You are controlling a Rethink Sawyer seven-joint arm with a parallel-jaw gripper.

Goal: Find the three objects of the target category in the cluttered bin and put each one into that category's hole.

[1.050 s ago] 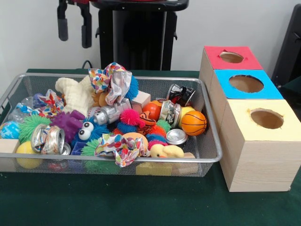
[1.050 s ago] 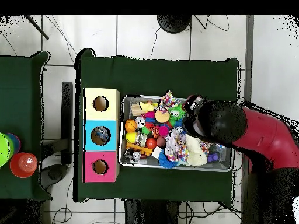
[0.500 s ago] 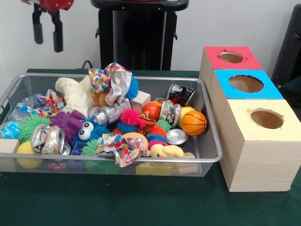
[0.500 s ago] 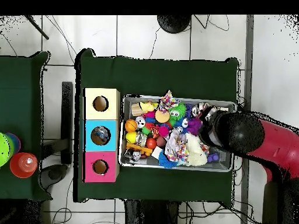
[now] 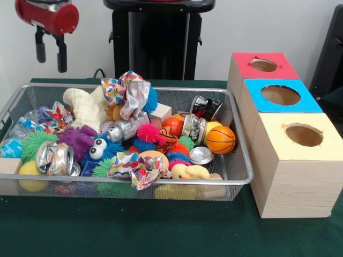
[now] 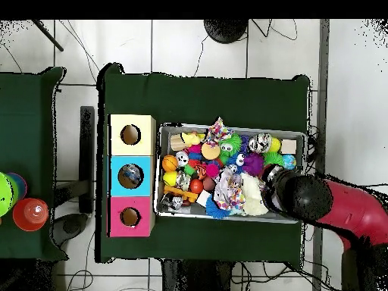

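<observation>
While your black two-fingered tool (image 5: 49, 52) hangs released and empty over the silver wire-mesh bin's (image 5: 244, 160) left end, no writing is legible on the crushed silver cans (image 5: 53, 158).

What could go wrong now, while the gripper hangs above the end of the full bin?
The wire bin is piled tightly, so the open gripper, coming down, might pinch two toys together, for example the purple spiky toy and the crushed can. The crumpled wrapper lies over other things and may hide targets. The orange basketball could roll if bumped.

A green-clothed table (image 5: 161, 235) carries a wire bin (image 5: 236, 176) and three wooden boxes (image 5: 295, 182).
</observation>
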